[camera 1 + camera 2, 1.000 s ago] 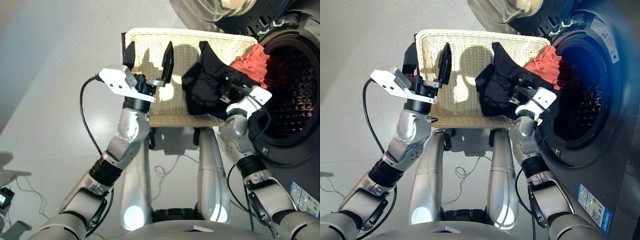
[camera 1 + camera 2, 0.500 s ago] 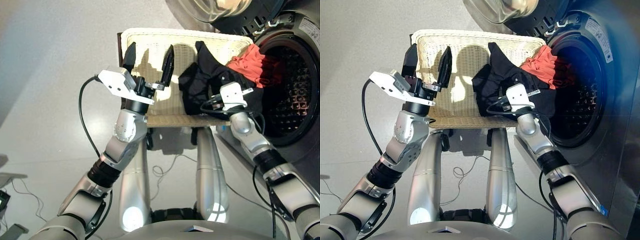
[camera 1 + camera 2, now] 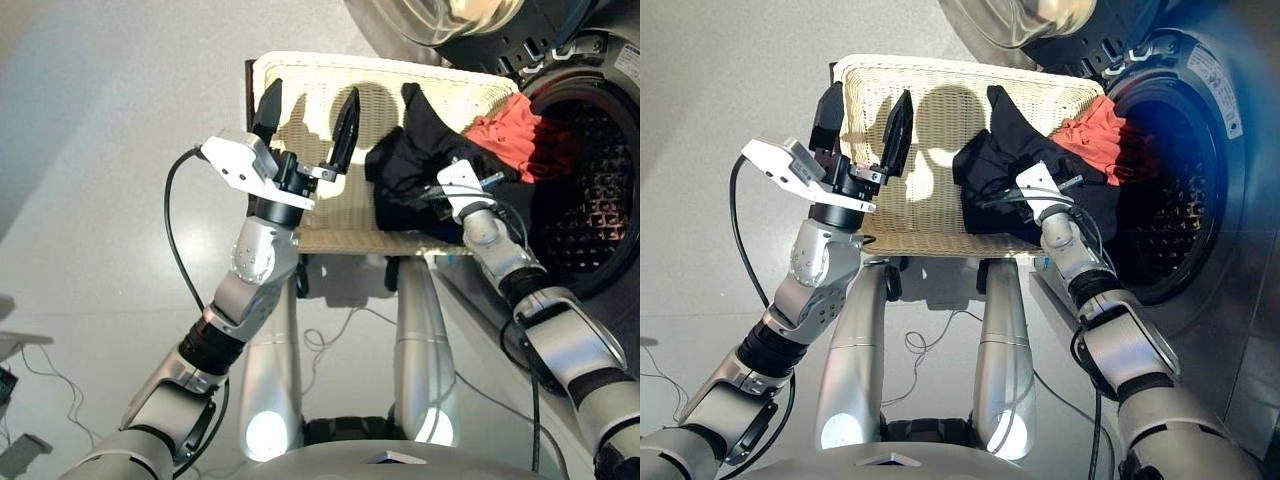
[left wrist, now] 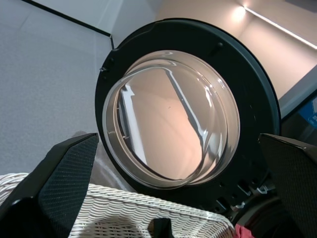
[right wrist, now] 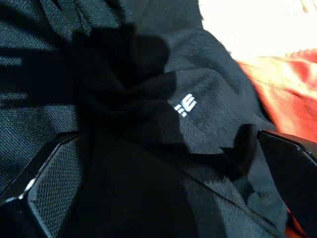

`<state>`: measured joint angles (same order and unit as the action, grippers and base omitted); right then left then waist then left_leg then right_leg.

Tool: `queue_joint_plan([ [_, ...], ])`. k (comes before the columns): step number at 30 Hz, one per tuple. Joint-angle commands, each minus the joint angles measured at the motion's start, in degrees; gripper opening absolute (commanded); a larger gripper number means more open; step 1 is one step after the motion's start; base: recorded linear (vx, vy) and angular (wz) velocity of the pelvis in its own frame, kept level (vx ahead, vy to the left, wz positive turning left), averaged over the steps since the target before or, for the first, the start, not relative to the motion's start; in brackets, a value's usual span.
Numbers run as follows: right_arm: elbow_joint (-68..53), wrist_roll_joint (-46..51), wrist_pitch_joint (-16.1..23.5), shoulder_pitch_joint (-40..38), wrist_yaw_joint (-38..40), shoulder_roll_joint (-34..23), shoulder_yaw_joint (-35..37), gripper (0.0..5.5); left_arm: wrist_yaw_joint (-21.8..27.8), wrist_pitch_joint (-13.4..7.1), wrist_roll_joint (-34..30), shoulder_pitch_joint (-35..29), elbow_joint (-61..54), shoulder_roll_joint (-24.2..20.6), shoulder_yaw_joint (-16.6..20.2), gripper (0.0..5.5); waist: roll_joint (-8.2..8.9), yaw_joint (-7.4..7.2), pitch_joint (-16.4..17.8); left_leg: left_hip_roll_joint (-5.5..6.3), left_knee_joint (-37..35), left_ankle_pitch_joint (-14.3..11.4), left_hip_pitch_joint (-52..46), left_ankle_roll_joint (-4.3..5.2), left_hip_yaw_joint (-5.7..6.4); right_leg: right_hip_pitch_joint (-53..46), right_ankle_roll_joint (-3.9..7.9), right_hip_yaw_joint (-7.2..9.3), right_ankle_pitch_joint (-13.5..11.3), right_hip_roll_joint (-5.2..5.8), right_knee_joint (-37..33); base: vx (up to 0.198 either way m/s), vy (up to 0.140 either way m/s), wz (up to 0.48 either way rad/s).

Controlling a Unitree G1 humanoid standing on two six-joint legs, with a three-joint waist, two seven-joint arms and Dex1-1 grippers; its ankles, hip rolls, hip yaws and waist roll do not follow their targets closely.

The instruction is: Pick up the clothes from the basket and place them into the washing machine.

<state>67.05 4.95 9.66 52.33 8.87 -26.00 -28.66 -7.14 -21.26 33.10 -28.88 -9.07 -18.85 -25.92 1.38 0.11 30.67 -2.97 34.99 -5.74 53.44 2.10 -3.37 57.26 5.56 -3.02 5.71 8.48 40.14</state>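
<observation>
Your right claw (image 5: 163, 148) is down on the black garment (image 3: 415, 170), fingers spread wide w/ cloth between them, not closed on it yet. The left claw (image 3: 305, 115) hovers over the bare left half of the basket (image 3: 330, 215), fingers wide, holding nothing; its wrist view looks up at the open porthole door (image 4: 171, 111).

Where things are: black garment heaped at the basket's right end, one fold running up to the far rim. Orange-red garment (image 3: 515, 135) at the far right corner, draped over the rim toward the washing machine (image 3: 590, 190) drum mouth. Navy piece: can't tell it apart from the black heap.

Handling, as a judgement: cloth looks light, limp, no stiffness, so it'll sag and trail when lifted. Knit looks grippy, not slick. Nothing fragile. Take it at the bunched ridge near the small white logo (image 5: 184, 105), where layers stack; a thick pinch holds better than a single flat layer. Watch for the black dragging the orange-red w/ it, since they lie touching.
</observation>
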Motion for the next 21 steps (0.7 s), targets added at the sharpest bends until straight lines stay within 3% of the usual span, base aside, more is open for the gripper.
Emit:
queue_joint_plan([
  [1,2.1,0.5,-0.9,1.9,-1.2,-0.7,-2.0,5.50,1.5,-1.4,-0.1,-0.6,-7.1,0.3,0.6,5.50,-2.34,1.71,-0.9,-1.21,2.6,-1.1,0.5,2.11,0.37,-2.0,0.56,0.05,-2.3,-1.19,-3.7,0.000,0.000,0.000],
  [15,9.6,-3.8,-3.9,8.1,-3.2,1.3,-4.2,5.50,1.4,-0.1,-0.6,-3.2,-8.0,1.0,0.3,5.50,-3.65,2.85,-0.9,-1.46,6.9,-2.5,4.9,2.07,0.96,2.2,0.09,0.79,-0.3,-1.38,0.7,0.000,0.000,0.000],
  [21,9.7,-2.2,-4.2,8.7,-3.5,2.4,-3.8,5.50,0.9,0.2,-0.6,-3.9,-7.9,0.8,0.5,5.50,-3.37,2.71,-0.9,-1.62,7.9,-2.8,5.9,2.00,1.19,3.4,-0.09,1.11,-0.1,-1.27,1.8,0.000,0.000,0.000],
])
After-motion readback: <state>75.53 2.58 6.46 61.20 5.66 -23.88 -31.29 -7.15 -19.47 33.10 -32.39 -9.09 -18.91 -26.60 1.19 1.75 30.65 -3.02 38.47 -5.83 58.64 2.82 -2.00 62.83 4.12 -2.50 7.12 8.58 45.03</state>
